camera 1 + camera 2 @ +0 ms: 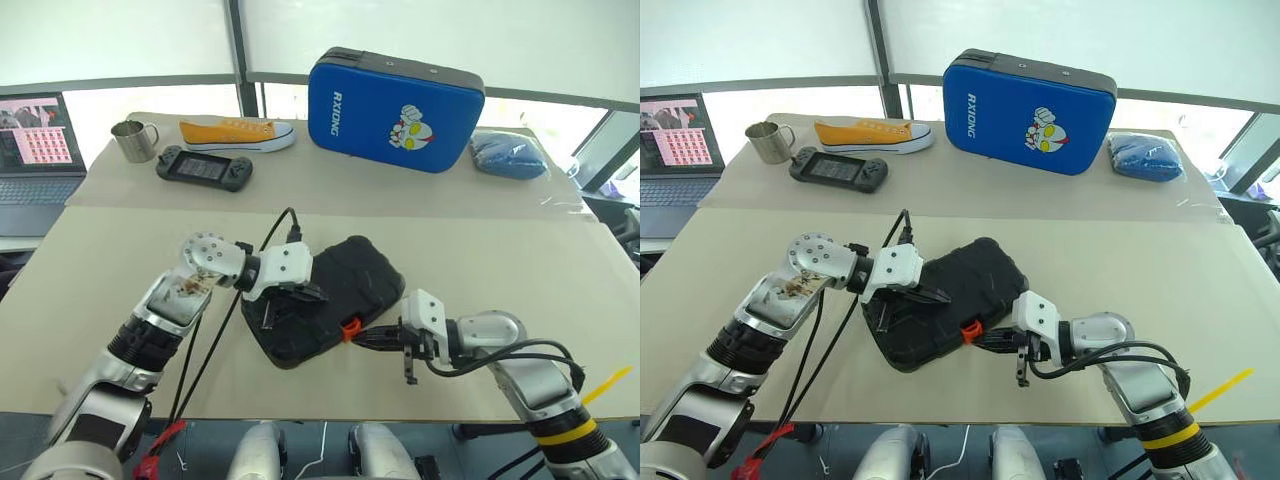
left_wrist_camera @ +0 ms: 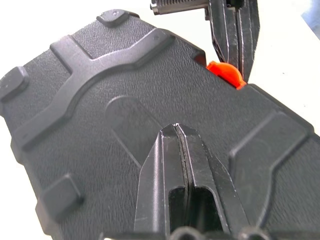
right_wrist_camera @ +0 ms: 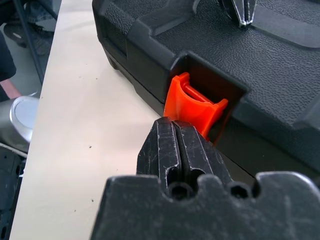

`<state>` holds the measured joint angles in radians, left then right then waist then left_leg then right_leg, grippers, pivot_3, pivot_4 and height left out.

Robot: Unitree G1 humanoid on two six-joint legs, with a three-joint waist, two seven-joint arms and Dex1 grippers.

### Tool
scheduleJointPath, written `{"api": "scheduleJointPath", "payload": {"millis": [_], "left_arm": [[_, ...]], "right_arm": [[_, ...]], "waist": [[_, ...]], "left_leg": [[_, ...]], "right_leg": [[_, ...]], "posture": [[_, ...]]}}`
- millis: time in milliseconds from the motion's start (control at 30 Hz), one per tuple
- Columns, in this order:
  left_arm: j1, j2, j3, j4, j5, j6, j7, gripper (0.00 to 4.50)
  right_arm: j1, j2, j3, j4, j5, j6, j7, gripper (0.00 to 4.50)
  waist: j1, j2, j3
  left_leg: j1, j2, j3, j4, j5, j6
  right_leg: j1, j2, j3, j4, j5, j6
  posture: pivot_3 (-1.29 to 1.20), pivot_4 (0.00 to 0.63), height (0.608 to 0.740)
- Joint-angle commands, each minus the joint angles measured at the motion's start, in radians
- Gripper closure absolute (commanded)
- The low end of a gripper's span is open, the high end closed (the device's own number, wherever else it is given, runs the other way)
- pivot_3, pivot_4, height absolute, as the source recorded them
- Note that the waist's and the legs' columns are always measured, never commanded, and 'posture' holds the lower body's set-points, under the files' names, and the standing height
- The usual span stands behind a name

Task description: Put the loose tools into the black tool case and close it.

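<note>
Presently we find the right gripper [image 3: 176,131] with its fingers pressed fully together, gripping nothing, its tips against the orange latch [image 3: 192,107] on the near edge of the black tool case [image 1: 325,300]. We note the left gripper [image 2: 176,131] likewise fully closed and empty, its tips resting on the lid. We record the case lying flat, lid up, on the table [image 1: 480,260] between both arms; its contents are hidden from us.
</note>
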<state>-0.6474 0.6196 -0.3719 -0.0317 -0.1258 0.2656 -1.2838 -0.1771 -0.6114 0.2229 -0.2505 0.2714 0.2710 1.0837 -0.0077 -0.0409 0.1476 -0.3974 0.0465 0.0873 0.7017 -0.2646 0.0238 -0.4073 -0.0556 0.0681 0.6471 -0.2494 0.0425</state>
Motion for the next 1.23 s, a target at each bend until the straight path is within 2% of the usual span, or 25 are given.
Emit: {"api": "scheduleJointPath", "payload": {"millis": [33, 333, 567, 667, 733, 800, 833, 867, 1000, 1033, 1100, 1233], "left_arm": [[0.020, -0.007, -0.044, 0.018, 0.031, 0.005, -0.006, 4.45], [0.036, -0.007, -0.052, 0.024, 0.037, 0.008, -0.015, 4.45], [0.017, 0.001, -0.014, 0.102, 0.032, 0.003, -0.010, 4.45], [0.030, 0.029, 0.060, 0.117, -0.020, 0.059, -0.003, 3.75], [0.055, 0.074, 0.116, 0.081, -0.063, 0.112, -0.011, 2.96], [0.104, 0.155, 0.200, 0.017, -0.131, 0.184, -0.035, 2.34], [0.148, 0.221, 0.263, -0.026, -0.178, 0.224, -0.062, 1.77], [0.178, 0.262, 0.301, -0.055, -0.209, 0.249, -0.077, 1.55], [0.365, 0.480, 0.580, -0.110, -0.334, 0.380, -0.148, 0.03], [0.406, 0.510, 0.644, -0.120, -0.358, 0.410, -0.150, 0.00], [0.469, 0.543, 0.732, -0.140, -0.398, 0.462, -0.152, 0.00], [0.589, 0.540, 0.845, -0.166, -0.414, 0.459, -0.140, 0.00]], "right_arm": [[-0.012, 0.031, -0.003, 0.016, -0.044, -0.046, -0.071, 4.50], [0.004, 0.116, -0.041, 0.031, -0.053, -0.051, -0.164, 4.50], [0.081, 0.050, -0.085, -0.060, 0.018, 0.000, -0.111, 4.50], [0.146, -0.052, -0.181, -0.150, 0.128, 0.084, -0.047, 3.69], [0.187, -0.133, -0.262, -0.202, 0.208, 0.132, 0.002, 2.96], [0.228, -0.228, -0.382, -0.238, 0.310, 0.195, 0.063, 2.42], [0.248, -0.285, -0.462, -0.243, 0.371, 0.237, 0.107, 1.90], [0.262, -0.321, -0.511, -0.242, 0.410, 0.262, 0.134, 1.66], [0.283, -0.472, -0.734, -0.188, 0.550, 0.376, 0.273, 0.23], [0.281, -0.489, -0.762, -0.170, 0.565, 0.385, 0.290, 0.05], [0.276, -0.512, -0.792, -0.140, 0.588, 0.407, 0.312, 0.05], [0.244, -0.523, -0.770, -0.103, 0.598, 0.422, 0.319, 0.05]], "waist": [[-0.006, 0.000, 0.000], [-0.007, 0.000, 0.000], [-0.005, 0.000, 0.000], [-0.004, 0.000, 0.000], [-0.007, 0.000, 0.000], [-0.018, 0.001, 0.000], [-0.020, 0.001, 0.000], [-0.022, 0.000, 0.000], [-0.032, 0.001, 0.006], [-0.029, 0.001, 0.006], [-0.019, -0.001, 0.006], [0.001, 0.000, 0.007]], "left_leg": [[0.000, 0.000, 0.000, 0.000, 0.000, 0.000], [0.001, 0.000, 0.000, -0.001, 0.000, 0.000], [0.001, 0.000, 0.000, -0.001, 0.000, 0.000], [0.001, 0.000, -0.002, -0.002, 0.000, 0.000], [0.001, 0.000, -0.003, -0.003, 0.000, 0.000], [0.003, 0.001, -0.004, -0.005, 0.000, 0.000], [0.005, 0.002, -0.003, -0.008, 0.000, 0.000], [0.006, 0.002, -0.003, -0.009, 0.000, 0.000], [0.008, 0.004, -0.003, -0.013, 0.000, 0.000], [0.008, 0.004, -0.003, -0.014, 0.000, 0.000], [0.009, 0.004, -0.004, -0.015, 0.000, -0.001], [0.008, 0.002, -0.002, -0.015, 0.000, -0.001]], "right_leg": [[0.000, 0.000, 0.000, 0.000, 0.000, 0.000], [0.000, 0.000, 0.000, 0.000, 0.000, -0.001], [0.000, 0.000, 0.000, 0.000, 0.000, -0.001], [0.000, 0.000, 0.000, -0.001, 0.000, 0.000], [0.001, 0.000, 0.000, -0.001, 0.000, 0.000], [0.001, 0.000, 0.002, -0.002, 0.000, -0.001], [0.001, 0.000, 0.003, -0.002, -0.001, -0.002], [0.001, 0.000, 0.003, -0.002, -0.001, -0.002], [0.001, -0.001, 0.002, -0.001, -0.003, -0.005], [0.000, -0.001, 0.001, -0.002, -0.004, -0.005], [0.001, -0.002, 0.000, -0.003, -0.005, -0.005], [0.001, -0.006, 0.000, -0.007, -0.007, -0.002]], "posture": [[0.00, 0.150, 0.740], [0.00, 0.150, 0.740], [0.00, 0.150, 0.740], [0.00, 0.150, 0.740], [0.00, 0.150, 0.740], [0.00, 0.150, 0.740], [0.00, 0.150, 0.740], [0.00, 0.150, 0.740], [0.00, 0.150, 0.740], [0.00, 0.150, 0.740], [0.00, 0.150, 0.740], [0.00, 0.150, 0.740]]}}
